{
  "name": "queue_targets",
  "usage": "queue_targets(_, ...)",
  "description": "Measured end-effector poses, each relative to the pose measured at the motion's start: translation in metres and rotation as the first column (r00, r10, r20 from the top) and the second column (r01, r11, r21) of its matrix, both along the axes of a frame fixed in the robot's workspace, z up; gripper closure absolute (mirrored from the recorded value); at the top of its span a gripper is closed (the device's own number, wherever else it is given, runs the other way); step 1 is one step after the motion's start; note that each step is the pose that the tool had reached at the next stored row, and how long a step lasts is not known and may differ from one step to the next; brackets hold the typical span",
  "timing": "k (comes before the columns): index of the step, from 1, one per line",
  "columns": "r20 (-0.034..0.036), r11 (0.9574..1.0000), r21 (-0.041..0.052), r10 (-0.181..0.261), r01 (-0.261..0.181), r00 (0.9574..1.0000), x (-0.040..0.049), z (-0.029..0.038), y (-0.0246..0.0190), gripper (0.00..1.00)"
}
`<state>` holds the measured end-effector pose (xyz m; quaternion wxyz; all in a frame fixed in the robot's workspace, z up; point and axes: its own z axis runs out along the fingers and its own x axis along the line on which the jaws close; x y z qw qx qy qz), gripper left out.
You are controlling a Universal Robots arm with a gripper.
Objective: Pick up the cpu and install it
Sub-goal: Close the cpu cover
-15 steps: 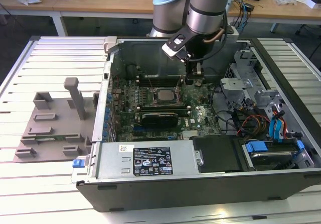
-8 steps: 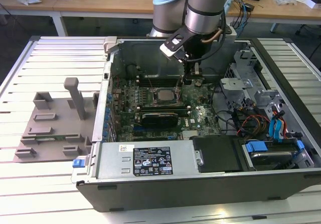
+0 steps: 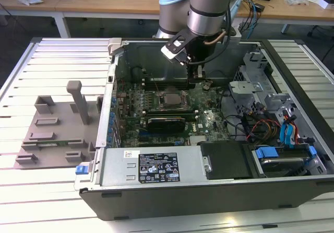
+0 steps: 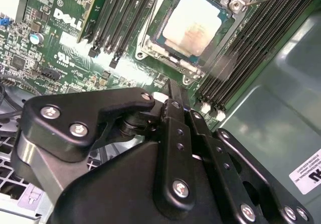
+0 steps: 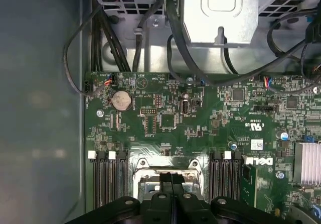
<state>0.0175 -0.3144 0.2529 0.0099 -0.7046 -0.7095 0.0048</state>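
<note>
The cpu (image 4: 193,25) lies flat in the motherboard socket (image 4: 150,45) inside the open computer case, its pale silver top facing up. In the exterior view the cpu (image 3: 169,98) sits mid-board, and my gripper (image 3: 197,77) hangs just beyond it toward the exterior view's right. Both wrist views show the black fingers pressed together with nothing between them. In the second wrist view the gripper (image 4: 170,89) stands beside the socket's edge, apart from the chip. In the first wrist view the gripper (image 5: 171,180) covers part of the socket frame (image 5: 143,164).
A grey plastic fixture (image 3: 57,128) with raised blocks rests on the slatted table at the exterior view's left. A long black expansion card (image 3: 166,121) sits in front of the socket. Memory slots (image 4: 251,48) flank it. A drive cage (image 3: 261,86) and cables (image 3: 261,126) crowd the right side.
</note>
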Motion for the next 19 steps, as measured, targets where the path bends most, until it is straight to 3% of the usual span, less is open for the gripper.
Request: queue_targets(19, 0.0, 1.0, -0.0001, 0.0, 0.0, 1.0, -0.0188, -0.005, 0.0, 0.89)
